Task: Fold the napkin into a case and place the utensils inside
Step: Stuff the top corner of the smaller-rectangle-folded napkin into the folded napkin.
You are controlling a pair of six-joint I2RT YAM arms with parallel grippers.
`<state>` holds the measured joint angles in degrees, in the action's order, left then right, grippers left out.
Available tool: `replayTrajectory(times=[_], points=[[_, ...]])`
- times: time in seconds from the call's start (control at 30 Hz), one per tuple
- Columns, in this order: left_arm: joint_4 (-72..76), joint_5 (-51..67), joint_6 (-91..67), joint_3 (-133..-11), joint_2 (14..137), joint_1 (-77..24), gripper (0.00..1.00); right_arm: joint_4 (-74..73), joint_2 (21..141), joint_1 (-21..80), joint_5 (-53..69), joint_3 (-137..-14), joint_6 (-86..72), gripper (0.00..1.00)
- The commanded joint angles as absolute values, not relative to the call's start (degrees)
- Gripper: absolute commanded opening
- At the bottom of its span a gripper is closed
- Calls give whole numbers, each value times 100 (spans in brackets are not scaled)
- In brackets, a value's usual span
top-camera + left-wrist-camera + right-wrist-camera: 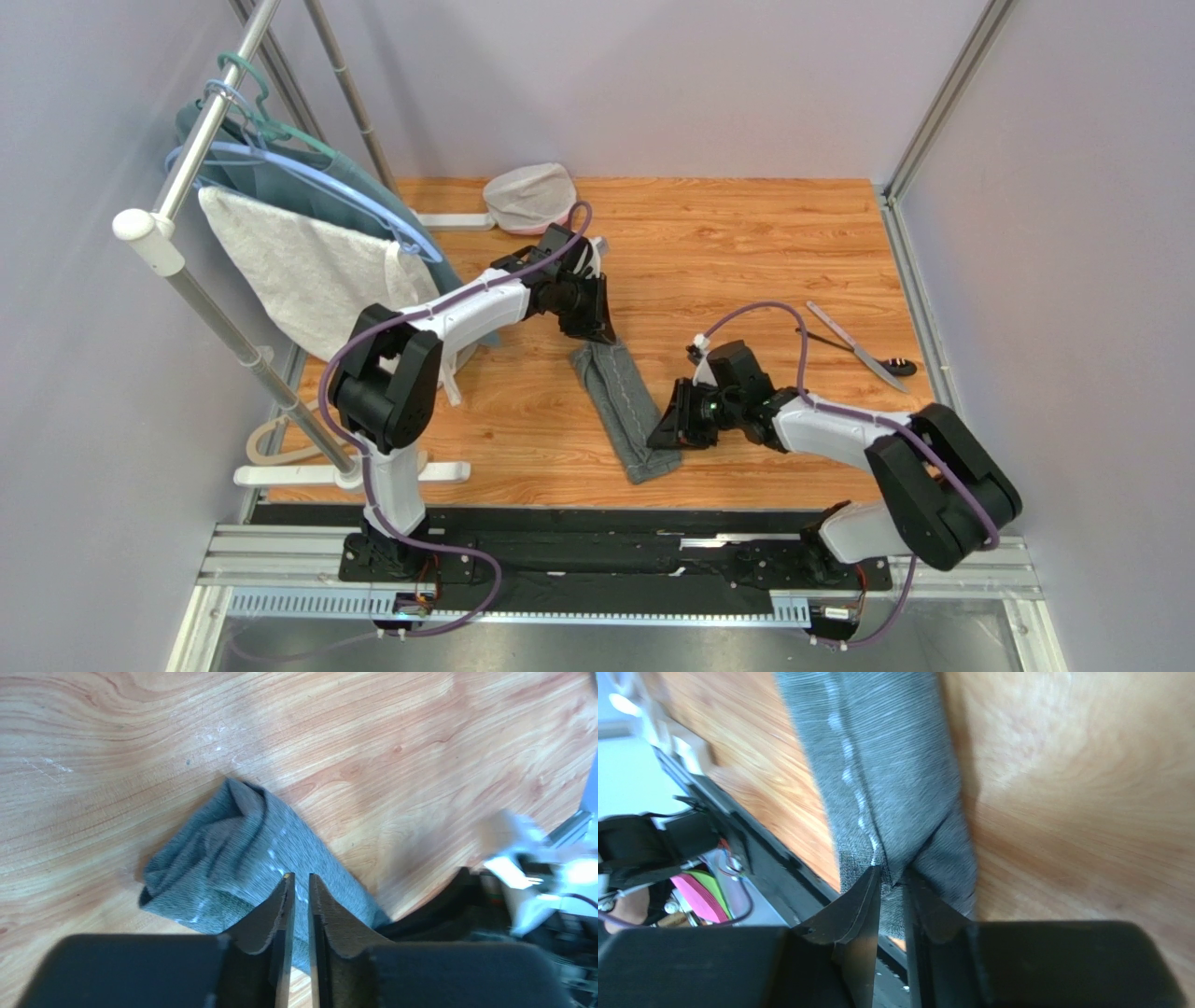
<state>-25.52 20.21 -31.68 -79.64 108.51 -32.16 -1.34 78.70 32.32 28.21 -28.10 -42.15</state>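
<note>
Grey napkin, far end (seemingly) beneath left hand.

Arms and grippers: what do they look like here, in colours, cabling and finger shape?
Both the left arm and the right arm have white link shells between bulky black joint housings, with a purple cable looping along each. The left gripper and right gripper are matte black, each with two flat fingers tapering to points.
</note>
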Motion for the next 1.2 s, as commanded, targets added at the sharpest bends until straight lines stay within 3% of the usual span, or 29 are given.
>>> replayTrajectory(times=[0.0,0.13,0.3,0.43,0.57,0.73,1.17], points=[[-2522,2083,-3243,-8034,10223,-3234,24,448,8367,3471,2760,-2654,-4254,22],[-2707,1934,-3190,-7718,9722,-3234,31,-366,8078,3498,2401,-2900,-3842,22],[-2313,1601,-3445,-6576,9159,-3217,26,-2028,7322,3498,1698,-3909,-3095,26],[-1708,1468,-3779,-6065,9193,-3147,14,-2609,7794,3542,1337,-4893,-2576,53],[-1460,1337,-4086,-6073,9386,-3068,9,-3039,8726,3744,907,-6053,-2303,64],[-1441,1432,-4210,-6257,9729,-2822,7,-3226,9859,4034,291,-7074,-2144,65],[-1318,1705,-4157,-6398,10256,-2751,5,-3410,10986,4605,-860,-8024,-1872,56]])
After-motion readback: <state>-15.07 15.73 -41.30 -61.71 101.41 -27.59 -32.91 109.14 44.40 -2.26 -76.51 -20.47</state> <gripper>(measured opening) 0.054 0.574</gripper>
